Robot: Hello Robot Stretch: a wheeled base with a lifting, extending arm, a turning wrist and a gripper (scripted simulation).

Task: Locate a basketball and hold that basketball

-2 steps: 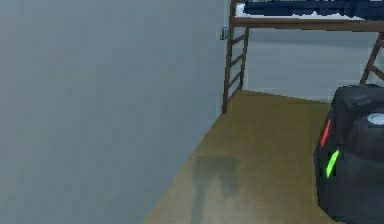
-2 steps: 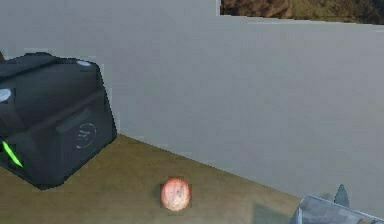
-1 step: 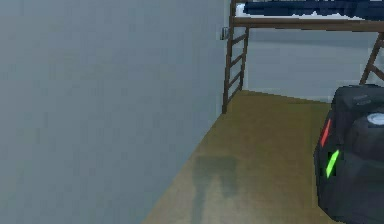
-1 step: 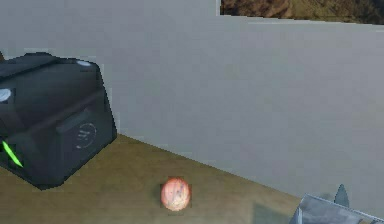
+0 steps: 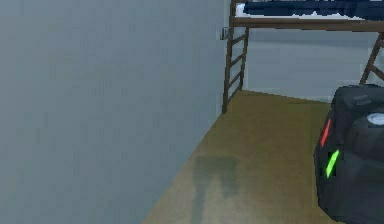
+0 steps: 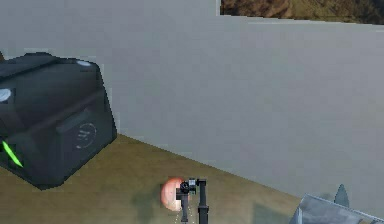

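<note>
Orange-pink and round, the ball [image 6: 172, 194] appeared low in the arm side view, against the tan floor [image 6: 130, 165] and well short of the floor's edge along the grey wall [image 6: 230, 90]. Its shape and colour suited a basketball, though no seams could be made out.

The gripper [image 6: 192, 186] stood just beside the ball, on the ball's right in that view, with its dark body and the arm [image 6: 206, 212] rising from the bottom edge. Whether the gripper touched the ball could not be told. Whether it held anything could not be told either, and the set of its fingers could not be read.

A large dark case [image 6: 55, 115] with a green light on its side rested on the floor, well apart from the ball, close to the floor's edge at the wall. A picture [image 6: 300, 8] hung on the wall at the top right. A grey angular object [image 6: 340, 208] lay at the bottom right corner.

In the forward view, the dark case [image 5: 355, 150] occupied the right edge and showed green and red lights. A wooden bed frame [image 5: 300, 22] with a ladder [image 5: 235, 65] stood at the floor's far corner, against the wall [image 5: 100, 90].
</note>
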